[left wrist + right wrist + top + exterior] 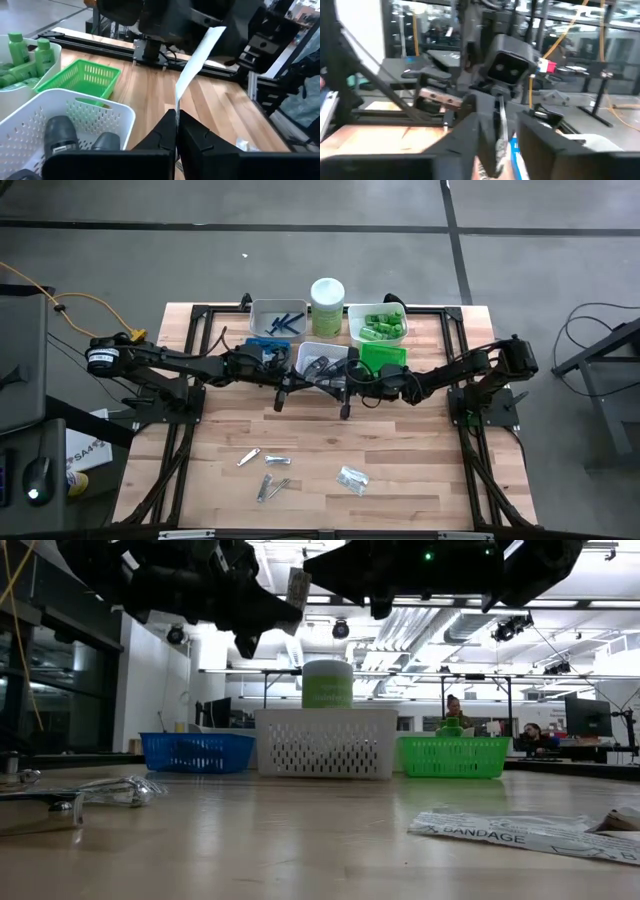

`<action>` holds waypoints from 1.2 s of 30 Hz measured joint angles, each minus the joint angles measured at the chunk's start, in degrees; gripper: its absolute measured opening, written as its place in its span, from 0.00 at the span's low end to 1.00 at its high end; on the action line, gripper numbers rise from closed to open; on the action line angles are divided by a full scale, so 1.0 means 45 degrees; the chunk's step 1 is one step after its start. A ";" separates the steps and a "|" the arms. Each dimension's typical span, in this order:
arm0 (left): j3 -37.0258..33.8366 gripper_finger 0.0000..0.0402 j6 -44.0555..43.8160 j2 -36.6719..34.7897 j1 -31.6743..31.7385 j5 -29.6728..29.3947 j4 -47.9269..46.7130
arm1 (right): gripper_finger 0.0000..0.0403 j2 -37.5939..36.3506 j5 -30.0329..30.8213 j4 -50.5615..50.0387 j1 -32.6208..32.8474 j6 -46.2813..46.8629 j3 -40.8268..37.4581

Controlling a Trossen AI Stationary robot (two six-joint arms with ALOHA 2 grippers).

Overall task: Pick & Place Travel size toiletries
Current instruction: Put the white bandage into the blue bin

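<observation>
Both arms meet in mid-air over the table's middle. My left gripper (176,131) is shut on a thin clear packet (199,59), one of the travel size toiletries, which reaches toward the right arm. My right gripper (506,127) is open, its fingers on either side of the same packet (501,125), seen edge-on; whether they touch it, I cannot tell. In the low view the packet (297,585) shows high up between the two arms. Another clear packet (352,478) and silver clippers (270,488) lie flat on the near half of the table. My left gripper pinches the packet's near end (176,104) between its two fingers. The fingers come in level from the table's left. The packet stands out beyond the fingertips, slanting upward, lifted clear of the table.
Along the far edge stand a white tray of blue razors (262,310), a pale-green canister (327,298), a white tray of green tubes (350,320), a green tray (383,358), a blue tray (262,345) and a white tray holding dark grey cases (20,115). People sit in the room beyond.
</observation>
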 joint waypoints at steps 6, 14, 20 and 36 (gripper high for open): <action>0.0008 0.00 0.0619 -0.0290 0.0089 -0.0991 -0.0921 | 0.59 -0.0499 0.1538 -0.0451 0.0272 0.0109 -0.0012; 0.0010 0.00 0.1184 -0.1532 0.1409 -0.1886 -0.4125 | 0.72 -0.1993 0.3288 -0.2494 0.0886 0.0281 -0.0012; 0.0010 0.00 0.1911 -0.2265 0.2631 -0.2568 -0.6715 | 0.71 -0.2651 0.4086 -0.3918 0.1381 0.0347 -0.0012; 0.0010 0.00 0.3337 -0.2180 0.4077 -0.5462 -1.0803 | 0.71 -0.2701 0.4441 -0.4288 0.1793 0.0353 -0.0012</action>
